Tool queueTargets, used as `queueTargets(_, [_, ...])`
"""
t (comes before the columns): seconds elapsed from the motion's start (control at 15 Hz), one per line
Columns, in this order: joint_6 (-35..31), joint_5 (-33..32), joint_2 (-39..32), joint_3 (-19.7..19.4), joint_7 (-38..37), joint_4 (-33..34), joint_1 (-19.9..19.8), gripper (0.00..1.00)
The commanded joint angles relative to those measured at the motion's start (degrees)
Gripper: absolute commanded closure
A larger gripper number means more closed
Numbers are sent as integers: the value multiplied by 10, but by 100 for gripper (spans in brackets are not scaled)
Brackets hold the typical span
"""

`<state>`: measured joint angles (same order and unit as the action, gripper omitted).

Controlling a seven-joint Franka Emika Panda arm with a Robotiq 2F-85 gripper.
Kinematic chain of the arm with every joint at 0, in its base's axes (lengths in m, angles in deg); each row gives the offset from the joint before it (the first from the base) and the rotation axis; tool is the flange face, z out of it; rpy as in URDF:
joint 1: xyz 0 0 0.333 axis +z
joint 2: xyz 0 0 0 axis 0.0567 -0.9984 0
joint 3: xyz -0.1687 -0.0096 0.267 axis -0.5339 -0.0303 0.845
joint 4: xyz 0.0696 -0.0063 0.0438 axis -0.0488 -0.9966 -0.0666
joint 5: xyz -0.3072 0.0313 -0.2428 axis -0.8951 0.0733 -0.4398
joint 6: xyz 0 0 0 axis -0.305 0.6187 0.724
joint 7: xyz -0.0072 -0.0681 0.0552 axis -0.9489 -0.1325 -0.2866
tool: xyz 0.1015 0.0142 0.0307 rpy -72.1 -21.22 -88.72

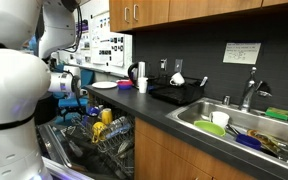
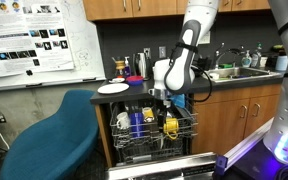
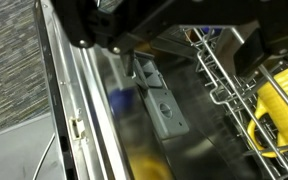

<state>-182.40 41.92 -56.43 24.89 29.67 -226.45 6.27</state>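
My gripper [image 2: 164, 100] hangs over the open dishwasher, just above its rack [image 2: 152, 128]; it also shows in an exterior view [image 1: 77, 100]. In the wrist view the gripper [image 3: 194, 48] comes in from the top, its dark fingers [image 3: 272, 45] spread apart with nothing held between them. Below it are the wire rack [image 3: 229, 90], a yellow item [image 3: 284, 110] in the rack, and the steel inner door [image 3: 134, 150] with its detergent dispenser [image 3: 162, 105]. The yellow item shows in both exterior views [image 1: 106, 117] [image 2: 171, 127].
A white plate [image 2: 113, 89] [image 1: 104, 85] lies on the dark counter. A pink bowl [image 1: 142, 86], a kettle [image 1: 134, 72] and a black drying mat [image 1: 179, 94] stand further along. The sink [image 1: 199, 113] holds several dishes. A blue chair [image 2: 54, 135] stands beside the dishwasher.
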Motion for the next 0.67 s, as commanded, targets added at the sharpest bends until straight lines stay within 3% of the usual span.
queueTargets(0.0, [4, 14, -13, 14, 23, 12, -22, 0])
queueTargets(0.6, [-29, 17, -34, 16, 20, 14, -44, 0])
